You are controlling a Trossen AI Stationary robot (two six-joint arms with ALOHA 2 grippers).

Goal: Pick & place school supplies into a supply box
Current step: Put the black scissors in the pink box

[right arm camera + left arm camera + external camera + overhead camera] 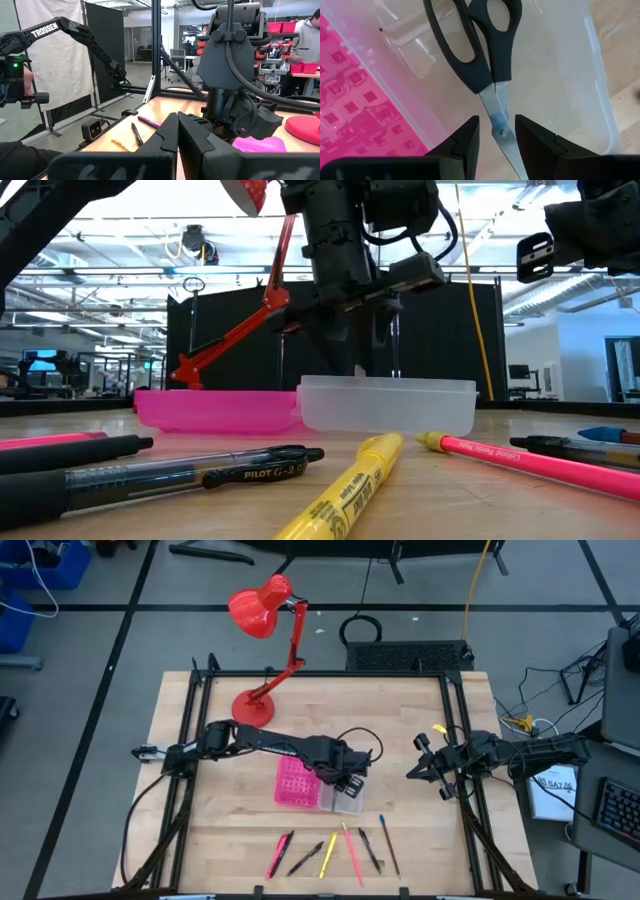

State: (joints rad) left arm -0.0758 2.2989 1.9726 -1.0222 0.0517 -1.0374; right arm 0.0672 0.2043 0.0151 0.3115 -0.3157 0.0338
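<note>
The supply box lies open at the table's middle, a pink perforated half (297, 783) joined to a clear tray (348, 802). Dark-handled scissors (490, 60) lie in the clear tray. My left gripper (497, 137) points down over the tray, open, with a finger on either side of the blades near the pivot. A gap shows beside one finger. Several pens and pencils (330, 853) lie in a row near the table's front edge. My right gripper (413, 771) waits raised and level at the right, shut on nothing.
A red desk lamp (265, 650) stands at the table's far left, its base (252, 707) on the wood. In the low view a yellow highlighter (345, 490), a black pen (180, 472) and a pink pencil (540, 465) lie in front of the box.
</note>
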